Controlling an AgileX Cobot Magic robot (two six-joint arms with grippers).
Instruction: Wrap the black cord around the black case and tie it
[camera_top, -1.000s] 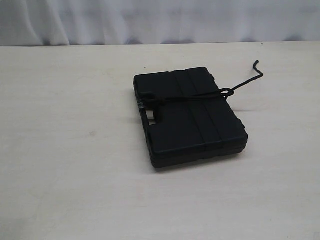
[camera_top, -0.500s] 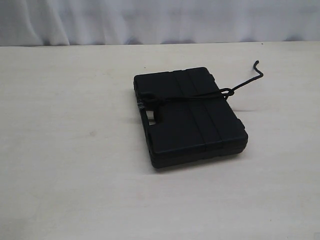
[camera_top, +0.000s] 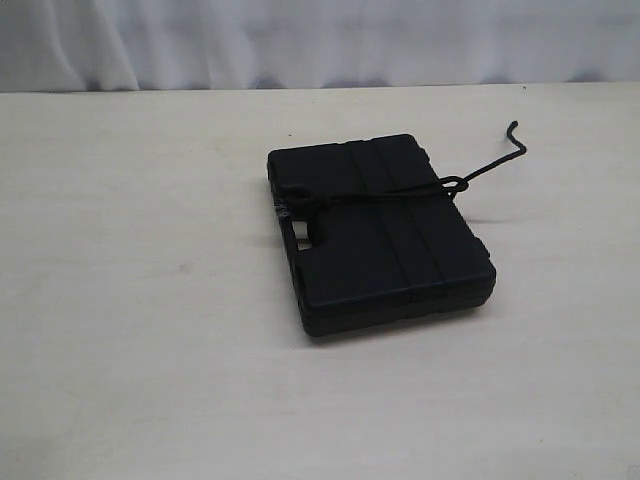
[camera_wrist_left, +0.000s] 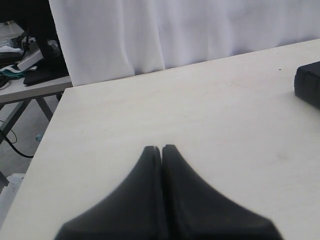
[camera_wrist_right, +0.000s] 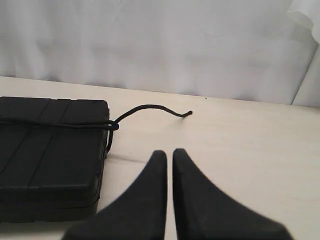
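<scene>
1. When you read this position, start with the grippers: the left gripper has its jaws pressed together on nothing, and the right gripper is likewise closed and empty.
2. Locate the black case. It lies flat near the middle of the table, well clear of the far edge, with its handle slot facing the table's left side.
3. Trace the black cord. It crosses the lid over both grooves, from the handle-slot side to the opposite side, where it bunches into what looks like a knot at the case's rim.
4. Follow the free tail from that knot. It runs away from the case toward the far edge on the table's right side and ends short of that edge.
5. Compare the two arms. The right wrist view shows knot and tail just ahead of the right gripper, slightly to one side; the left wrist view catches only one corner of the case, well apart.
6. Judge the wrap as in place. Should the knot need tightening, assign the tail to the right arm.
</scene>
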